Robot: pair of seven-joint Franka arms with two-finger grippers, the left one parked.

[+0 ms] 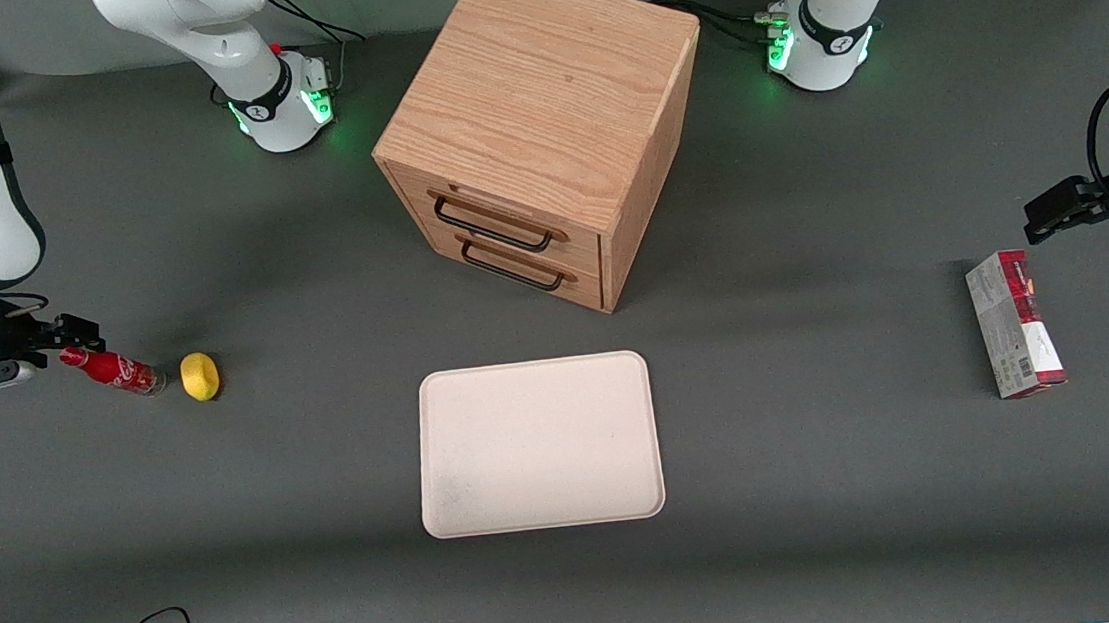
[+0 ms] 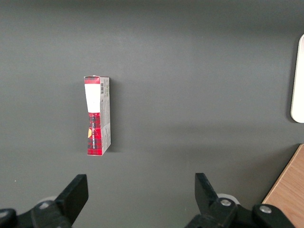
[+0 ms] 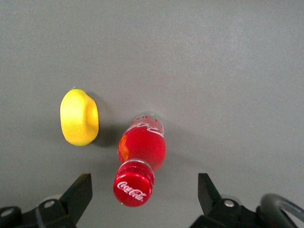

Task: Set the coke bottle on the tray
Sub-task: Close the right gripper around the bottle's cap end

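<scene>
The small red coke bottle (image 1: 112,370) stands upright at the left edge of the front frame, on the dark grey table (image 1: 834,528), just beside a yellow lemon (image 1: 200,376). The black two-finger gripper (image 1: 65,339) hovers over its red cap (image 3: 134,186), fingers (image 3: 78,194) spread wide, gripping nothing. The cream-beige rectangular tray (image 1: 538,443) sits low in the frame's centre, well apart.

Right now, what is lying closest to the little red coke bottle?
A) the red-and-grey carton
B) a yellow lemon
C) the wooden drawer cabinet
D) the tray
B: the yellow lemon lies right beside the coke bottle on the table, while the open gripper hovers at the bottle's cap end and the tray sits well away.
</scene>
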